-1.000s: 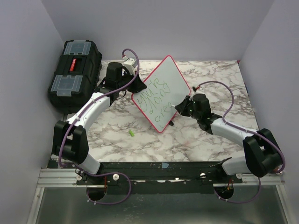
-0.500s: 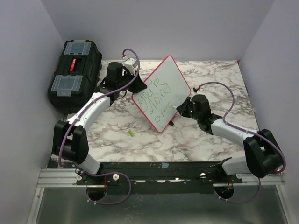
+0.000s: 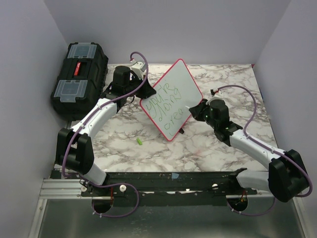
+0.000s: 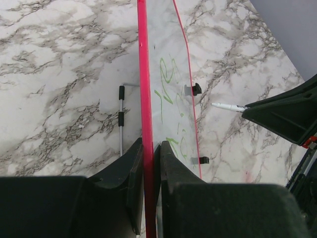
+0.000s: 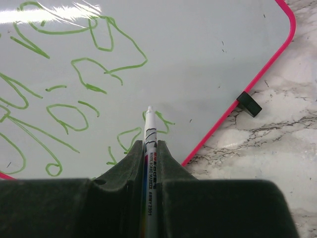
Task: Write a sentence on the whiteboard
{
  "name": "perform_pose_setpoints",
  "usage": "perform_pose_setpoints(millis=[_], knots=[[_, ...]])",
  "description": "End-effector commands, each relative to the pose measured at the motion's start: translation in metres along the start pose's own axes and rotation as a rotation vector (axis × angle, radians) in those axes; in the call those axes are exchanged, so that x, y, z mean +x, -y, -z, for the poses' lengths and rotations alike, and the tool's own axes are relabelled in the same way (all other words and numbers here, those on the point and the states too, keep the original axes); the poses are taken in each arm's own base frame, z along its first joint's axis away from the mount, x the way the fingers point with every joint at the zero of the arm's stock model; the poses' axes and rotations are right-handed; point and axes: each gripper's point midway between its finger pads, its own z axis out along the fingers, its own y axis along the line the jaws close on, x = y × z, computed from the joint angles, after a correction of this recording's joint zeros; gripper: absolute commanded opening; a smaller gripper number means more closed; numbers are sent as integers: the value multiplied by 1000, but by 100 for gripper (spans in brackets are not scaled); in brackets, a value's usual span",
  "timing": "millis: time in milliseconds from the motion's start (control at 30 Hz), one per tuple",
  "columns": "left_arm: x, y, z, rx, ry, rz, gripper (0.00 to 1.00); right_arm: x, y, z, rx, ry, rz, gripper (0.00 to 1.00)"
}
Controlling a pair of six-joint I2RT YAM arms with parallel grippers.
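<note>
The whiteboard point(image 3: 173, 91) with its red-pink frame stands tilted on one corner above the marble table. My left gripper point(image 4: 150, 157) is shut on the board's frame point(image 4: 144, 74), which shows edge-on in the left wrist view. The sentence point(image 3: 167, 105) runs in three green lines across the board, large and close in the right wrist view point(image 5: 84, 74). My right gripper point(image 5: 150, 147) is shut on a white whiteboard marker point(image 5: 150, 134). The marker's tip points at the last green strokes of the bottom line; I cannot tell if it touches.
A black toolbox point(image 3: 79, 79) with clear lid compartments sits at the far left. A small green cap point(image 3: 139, 142) lies on the table in front of the board. A black clip point(image 5: 248, 104) sticks out from the board's edge, and a thin metal rod point(image 4: 121, 119) lies behind it.
My right arm has risen, lifting the marker a little. The left arm and the board have stayed still.
</note>
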Motion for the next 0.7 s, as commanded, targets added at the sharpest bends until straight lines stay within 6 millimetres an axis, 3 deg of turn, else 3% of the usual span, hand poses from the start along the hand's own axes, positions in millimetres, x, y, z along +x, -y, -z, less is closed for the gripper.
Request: perform_pose_setpoints(millis=[0,467,667], knots=[[59,11,-3,57,-188,-22,0,-14,-3,-6,-10,14,-28,1],[61,11,0,52,-192,-33,0,-5,17,-23,24,-37,-66,1],[62,11,0,54,-193,-35,0,2,15,-33,-6,-73,-80,1]])
